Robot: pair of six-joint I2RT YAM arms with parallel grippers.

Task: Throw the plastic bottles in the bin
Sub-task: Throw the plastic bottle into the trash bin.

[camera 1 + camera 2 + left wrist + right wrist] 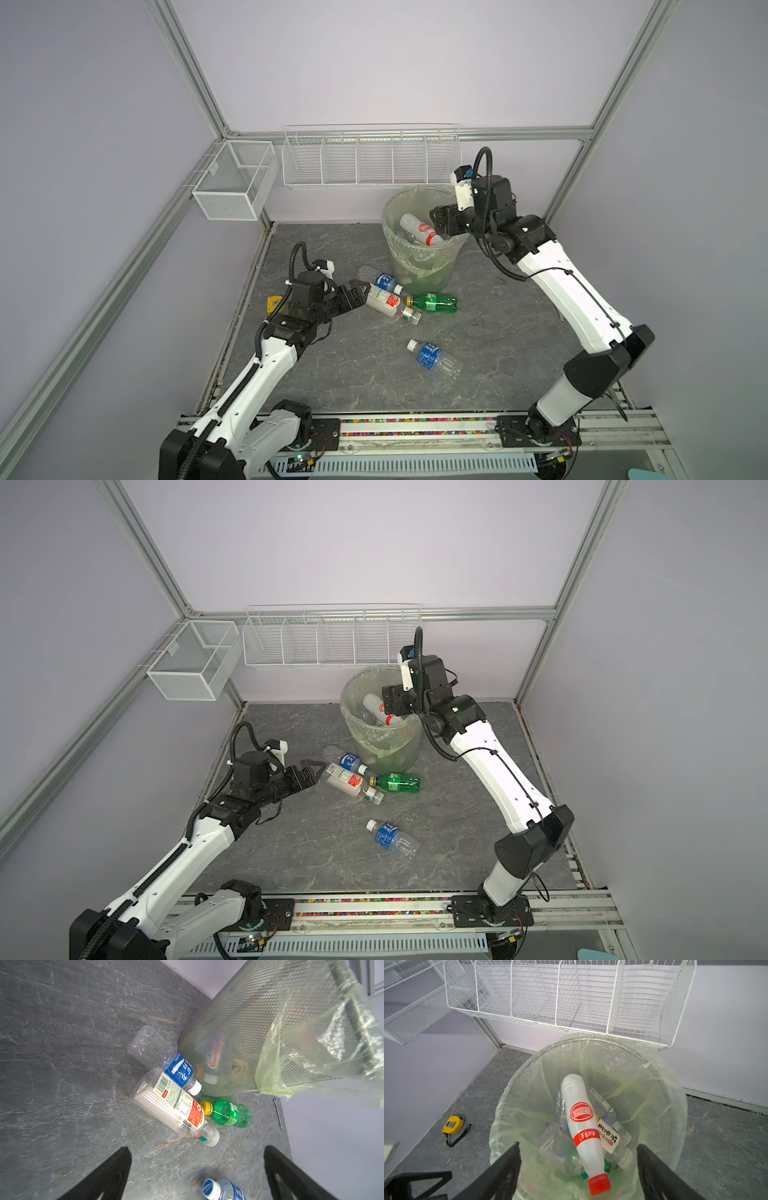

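Pale-green mesh bin (388, 232), bag-lined, is seen upright. A white red-capped bottle (583, 1126) lies slanted on clear bottles inside. By its base three are laid flat on the bench: blue-labelled bottle (384, 281), red-and-white-labelled bottle (384, 303), green bottle (434, 302). A second blue-labelled bottle (432, 357) lies well apart.

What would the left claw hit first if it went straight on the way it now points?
Most likely the clear bottle with the white-and-red label, lying on its side just ahead of the open left claw; depth is unclear.
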